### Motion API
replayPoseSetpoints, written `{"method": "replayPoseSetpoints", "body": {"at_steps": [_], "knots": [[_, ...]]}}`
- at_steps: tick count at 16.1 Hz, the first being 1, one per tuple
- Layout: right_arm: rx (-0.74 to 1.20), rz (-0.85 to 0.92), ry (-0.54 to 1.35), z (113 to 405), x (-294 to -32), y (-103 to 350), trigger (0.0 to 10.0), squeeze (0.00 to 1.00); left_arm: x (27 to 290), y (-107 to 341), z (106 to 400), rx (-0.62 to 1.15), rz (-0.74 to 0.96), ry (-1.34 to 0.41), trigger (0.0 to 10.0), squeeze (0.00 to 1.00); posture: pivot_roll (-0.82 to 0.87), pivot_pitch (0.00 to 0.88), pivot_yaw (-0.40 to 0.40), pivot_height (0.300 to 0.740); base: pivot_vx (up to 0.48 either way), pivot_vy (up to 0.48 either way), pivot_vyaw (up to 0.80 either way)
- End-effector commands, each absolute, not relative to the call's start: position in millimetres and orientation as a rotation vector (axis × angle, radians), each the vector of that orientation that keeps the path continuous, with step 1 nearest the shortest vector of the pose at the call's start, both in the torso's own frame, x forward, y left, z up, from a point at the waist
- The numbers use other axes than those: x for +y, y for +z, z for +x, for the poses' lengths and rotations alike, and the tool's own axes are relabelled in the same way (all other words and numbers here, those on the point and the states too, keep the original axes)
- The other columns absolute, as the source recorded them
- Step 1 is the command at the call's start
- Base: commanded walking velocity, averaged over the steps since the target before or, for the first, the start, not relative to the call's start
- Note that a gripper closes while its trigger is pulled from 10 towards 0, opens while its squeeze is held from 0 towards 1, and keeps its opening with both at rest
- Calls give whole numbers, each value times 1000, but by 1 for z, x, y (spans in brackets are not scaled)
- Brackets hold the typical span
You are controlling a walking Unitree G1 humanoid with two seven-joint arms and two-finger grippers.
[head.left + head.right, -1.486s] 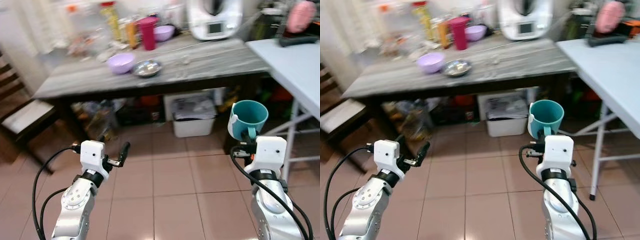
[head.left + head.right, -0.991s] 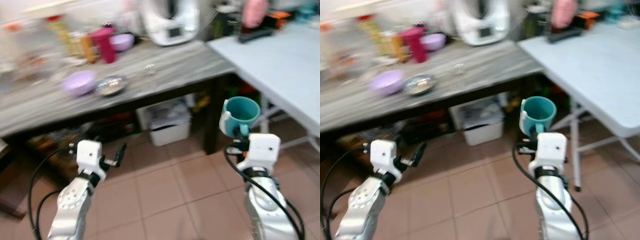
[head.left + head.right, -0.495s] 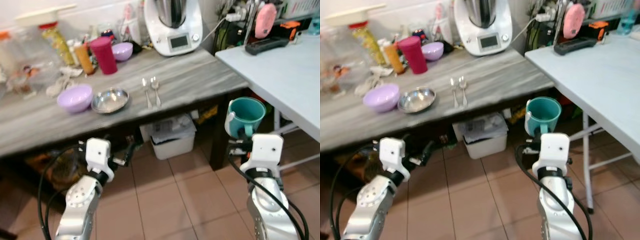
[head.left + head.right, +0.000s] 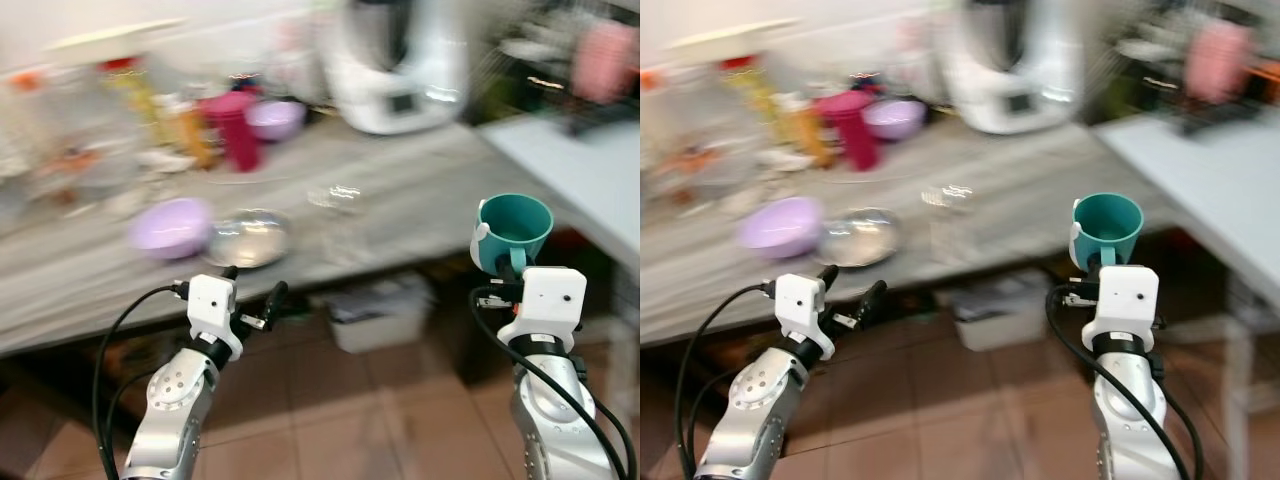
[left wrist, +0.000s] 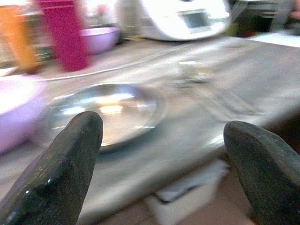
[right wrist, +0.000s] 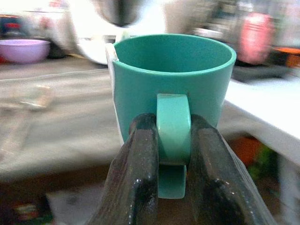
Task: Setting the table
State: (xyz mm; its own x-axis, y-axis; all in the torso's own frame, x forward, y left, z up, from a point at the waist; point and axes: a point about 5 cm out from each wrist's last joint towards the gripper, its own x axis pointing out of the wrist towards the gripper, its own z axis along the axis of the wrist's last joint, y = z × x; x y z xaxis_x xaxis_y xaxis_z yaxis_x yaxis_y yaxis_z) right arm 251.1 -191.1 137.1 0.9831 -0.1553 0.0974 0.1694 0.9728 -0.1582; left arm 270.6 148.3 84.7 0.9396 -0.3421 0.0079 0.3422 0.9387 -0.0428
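My right gripper [image 6: 169, 161] is shut on the handle of a teal cup [image 4: 513, 230], held upright in front of the grey wooden table [image 4: 420, 205]. My left gripper [image 4: 250, 297] is open and empty, low before the table's front edge. On the table lie a steel plate [image 4: 248, 237], a lilac bowl [image 4: 168, 225], and blurred cutlery [image 4: 335, 197]. Further back stand a magenta tumbler [image 4: 238, 129] and a second lilac bowl [image 4: 276, 118]. In the left wrist view the steel plate [image 5: 105, 110] shows between the two fingers [image 5: 65, 164].
A white kitchen machine [image 4: 398, 65] stands at the table's back right. Bottles and jars [image 4: 130, 95] crowd the back left. A pale blue table [image 4: 590, 160] adjoins on the right. A white bin [image 4: 385, 310] sits under the wooden table. The floor is brown tile [image 4: 340, 440].
The whole picture has swung and blurred, so the camera has turned; the table now sits more to the right. The teal cup stays in my right gripper. The left gripper stays open.
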Motion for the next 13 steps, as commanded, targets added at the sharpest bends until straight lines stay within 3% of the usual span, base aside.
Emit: {"method": "replayPoseSetpoints", "body": {"at_steps": [1, 3, 7, 13], "knots": [[-125, -160, -126, 254, -181, 146, 10000, 0, 156, 90, 273, -12, -31, -320, 10000, 0, -347, 12, 132, 740, 454, 0, 750], [-145, -151, -123, 256, -181, 152, 10000, 0, 155, 109, 276, -84, -23, -295, 10000, 0, -344, 12, 127, 740, 321, 0, 609], [-183, -143, -107, 259, -177, 162, 10000, 0, 162, 132, 276, -176, 30, -231, 10000, 0, -335, 11, 125, 740, 0, 0, 0], [-201, -153, -95, 263, -179, 169, 10000, 0, 169, 114, 250, -109, 95, -333, 10000, 0, -325, 26, 122, 740, 0, 0, 0]]}}
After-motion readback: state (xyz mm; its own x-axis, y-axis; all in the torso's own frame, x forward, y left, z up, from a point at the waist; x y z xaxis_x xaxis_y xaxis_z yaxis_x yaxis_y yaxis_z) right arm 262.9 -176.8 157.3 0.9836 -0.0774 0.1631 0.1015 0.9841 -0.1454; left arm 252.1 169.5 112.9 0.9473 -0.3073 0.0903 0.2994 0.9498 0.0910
